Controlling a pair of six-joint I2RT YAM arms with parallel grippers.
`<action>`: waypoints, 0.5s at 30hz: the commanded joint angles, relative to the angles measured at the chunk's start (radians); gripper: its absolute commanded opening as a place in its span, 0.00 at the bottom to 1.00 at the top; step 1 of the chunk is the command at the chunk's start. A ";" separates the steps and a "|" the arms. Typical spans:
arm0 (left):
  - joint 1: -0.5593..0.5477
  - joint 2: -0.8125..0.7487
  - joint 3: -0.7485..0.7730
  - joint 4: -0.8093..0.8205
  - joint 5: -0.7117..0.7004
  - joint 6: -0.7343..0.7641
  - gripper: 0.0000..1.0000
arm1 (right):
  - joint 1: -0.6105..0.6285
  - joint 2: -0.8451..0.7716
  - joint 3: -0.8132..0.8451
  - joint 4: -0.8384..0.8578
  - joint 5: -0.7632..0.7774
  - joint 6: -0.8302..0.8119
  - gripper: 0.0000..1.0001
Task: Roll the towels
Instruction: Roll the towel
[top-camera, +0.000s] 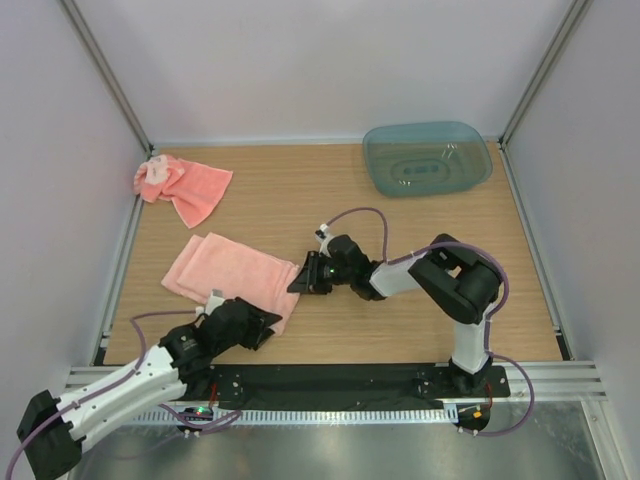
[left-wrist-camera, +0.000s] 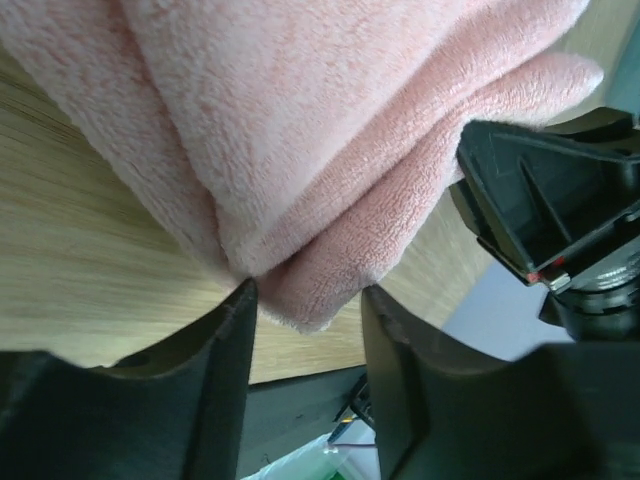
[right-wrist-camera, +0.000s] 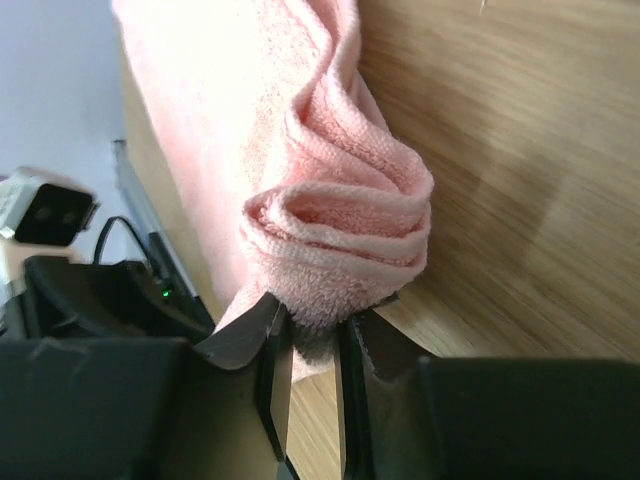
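R gripper (right-wrist-camera: 312, 325) clenched on bunched right edge of folded towel (top-camera: 235, 275), near-left. L gripper (left-wrist-camera: 305, 300) released, jaws straddling near corner. Risk: 1-sided pull skews roll. 2nd towel (top-camera: 183, 186) crumpled, far left.

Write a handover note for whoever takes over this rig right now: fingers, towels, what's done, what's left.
Left gripper: fingers open around the near corner of the flat towel, not pinching it.
Right gripper: fingers shut on that towel's bunched right edge.
Second towel: crumpled at the back left, no gripper near it.
Done: nothing rolled, only that bunched edge.
Left: roll both towels.
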 joint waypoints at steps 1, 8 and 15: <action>0.004 0.064 0.106 -0.101 -0.019 0.164 0.49 | 0.005 -0.095 0.150 -0.442 0.131 -0.172 0.12; -0.026 0.376 0.366 -0.203 -0.086 0.504 0.51 | 0.005 -0.060 0.373 -0.845 0.187 -0.296 0.10; -0.261 0.640 0.646 -0.223 -0.341 0.721 0.52 | 0.005 -0.040 0.527 -1.117 0.260 -0.368 0.10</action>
